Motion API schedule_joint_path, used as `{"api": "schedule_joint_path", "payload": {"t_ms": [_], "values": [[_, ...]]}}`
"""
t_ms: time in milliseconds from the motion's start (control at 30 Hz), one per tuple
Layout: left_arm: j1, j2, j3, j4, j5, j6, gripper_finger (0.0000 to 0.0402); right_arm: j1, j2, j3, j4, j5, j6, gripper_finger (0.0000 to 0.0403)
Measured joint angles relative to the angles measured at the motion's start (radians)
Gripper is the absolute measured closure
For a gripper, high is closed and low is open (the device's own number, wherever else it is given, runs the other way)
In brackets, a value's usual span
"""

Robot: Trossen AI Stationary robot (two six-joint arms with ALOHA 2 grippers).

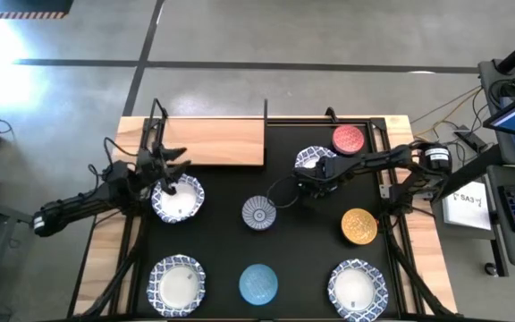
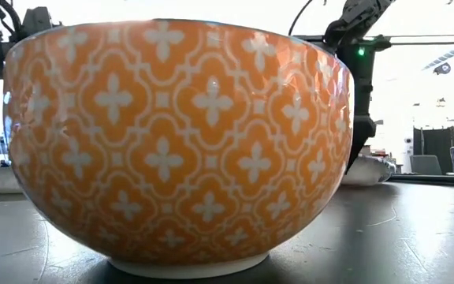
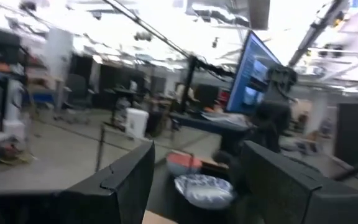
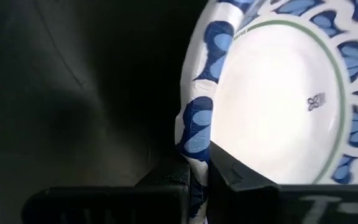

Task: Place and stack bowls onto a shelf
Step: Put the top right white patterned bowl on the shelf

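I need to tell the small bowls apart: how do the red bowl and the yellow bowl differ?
The red bowl sits at the mat's far edge, past the right gripper; the yellow bowl sits nearer, toward the mat's right side. Red is plain-looking from above; yellow shows a white cross-and-lattice pattern on its outside in the low view. Both are small, upright and untouched.

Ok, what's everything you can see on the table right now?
white bowls: four, blue rims; one below the left claw, one held by the right claw, two at the mat's bottom corners in the high view
red bowl: one, top right
yellow bowl: one, right side
light-blue bowl: one, bottom middle
blue-grey bowl: one, centre
shelf: one, light wood, top left
mat: one, black
left claw: open
right claw: shut on a white bowl's rim
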Motion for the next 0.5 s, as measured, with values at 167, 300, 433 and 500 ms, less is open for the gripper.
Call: {"api": "schedule_joint_path", "payload": {"t_ms": [167, 300, 433, 500], "values": [[0.0, 0.069, 0.0, 0.018, 0.045, -0.025, 0.0177, 0.002, -0.006, 0.105, -0.04, -0.05, -0.027, 0.0394], [0.0, 0.127, 0.0, 0.042, 0.045, -0.003, 0.0177, 0.002, -0.005, 0.198, -0.045, -0.134, -0.037, 0.0394], [0.0, 0.199, 0.022, 0.02, 0.047, 0.071, 0.0177, 0.009, -0.005, 0.275, -0.047, -0.236, -0.071, 0.0394], [0.0, 0.242, 0.043, 0.016, 0.051, 0.117, 0.0177, 0.016, -0.005, 0.309, -0.053, -0.284, -0.085, 0.0394]]}}
